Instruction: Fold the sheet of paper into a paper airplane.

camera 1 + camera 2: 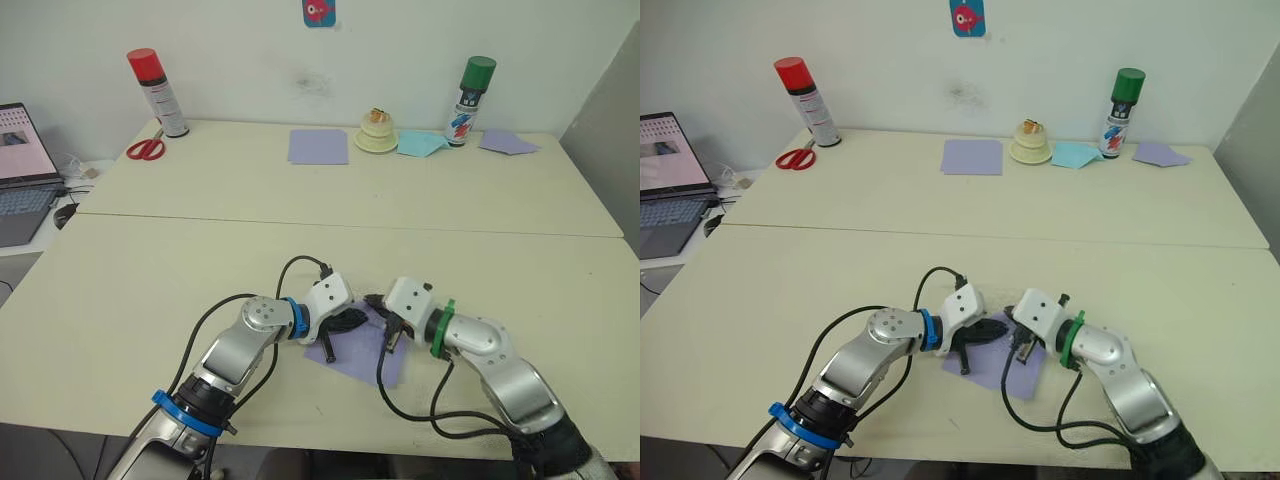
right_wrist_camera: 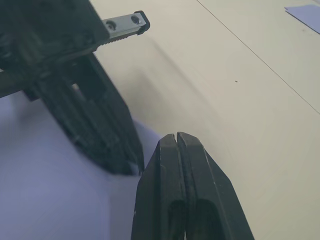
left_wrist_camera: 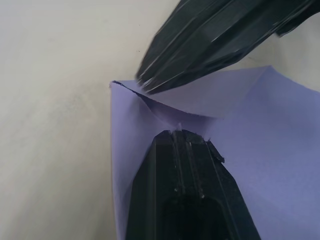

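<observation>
Between the two grippers, on the near part of the table [image 1: 150,260], lies the sheet of paper [image 1: 357,352] — flat but for one corner folded over. The left gripper [image 3: 165,107] is shut, its fingertips pressing the sheet just short of the flap. The right gripper [image 2: 176,137] is closed and empty, its tip at the paper's edge. Best to hold the sheet pinned and stroke the crease flat — slowly, so nothing slides.

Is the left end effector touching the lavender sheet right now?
Touching. The left wrist view shows the left end effector pressing the sheet of paper, a folded corner just beyond its fingertips.
</observation>
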### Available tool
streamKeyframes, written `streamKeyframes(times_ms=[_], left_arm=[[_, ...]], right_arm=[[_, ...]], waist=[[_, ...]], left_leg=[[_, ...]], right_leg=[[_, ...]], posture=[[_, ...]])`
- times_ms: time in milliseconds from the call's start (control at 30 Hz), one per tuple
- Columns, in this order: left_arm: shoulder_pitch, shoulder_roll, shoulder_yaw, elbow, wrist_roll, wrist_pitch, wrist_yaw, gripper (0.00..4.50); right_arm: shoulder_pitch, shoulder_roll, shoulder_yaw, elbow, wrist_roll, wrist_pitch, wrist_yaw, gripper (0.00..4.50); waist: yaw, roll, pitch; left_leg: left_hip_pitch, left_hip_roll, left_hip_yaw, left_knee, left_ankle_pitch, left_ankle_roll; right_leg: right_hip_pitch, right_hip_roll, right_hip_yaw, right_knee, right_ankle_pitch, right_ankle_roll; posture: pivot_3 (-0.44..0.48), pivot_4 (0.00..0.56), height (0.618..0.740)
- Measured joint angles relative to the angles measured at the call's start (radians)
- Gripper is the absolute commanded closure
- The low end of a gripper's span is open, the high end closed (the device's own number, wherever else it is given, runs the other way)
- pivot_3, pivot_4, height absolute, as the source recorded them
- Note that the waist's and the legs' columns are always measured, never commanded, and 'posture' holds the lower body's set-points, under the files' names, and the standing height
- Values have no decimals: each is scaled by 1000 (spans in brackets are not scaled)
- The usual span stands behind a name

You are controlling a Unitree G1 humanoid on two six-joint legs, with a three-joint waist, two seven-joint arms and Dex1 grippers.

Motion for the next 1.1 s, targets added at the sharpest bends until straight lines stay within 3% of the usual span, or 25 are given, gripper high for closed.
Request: streamKeyframes(times_ms=[833,1000,1100], left_arm=[[1,1,3,-7,4,1,-2,4483],[4,11,3,-30,-9,25,-31,3177],[2,67,-8,-72,-13,24,-92,3177]], right_arm=[[-14,8,32,98,-52,-25,-16,4500],[-16,13,36,98,-61,-25,-16,4500],[-18,17,38,99,-64,-26,-16,4500]], waist=[[0,0,-1],[-2,0,-1],[-4,0,0]], left_leg=[[2,0,0,1,0,0],[2,0,1,1,0,0],[1,0,1,0,0,0]], right_leg=[[-1,0,1,7,0,0],[-2,0,1,8,0,0],[-3,0,1,10,0,0]], posture=[[0,150,740],[0,150,740],[0,150,740]])
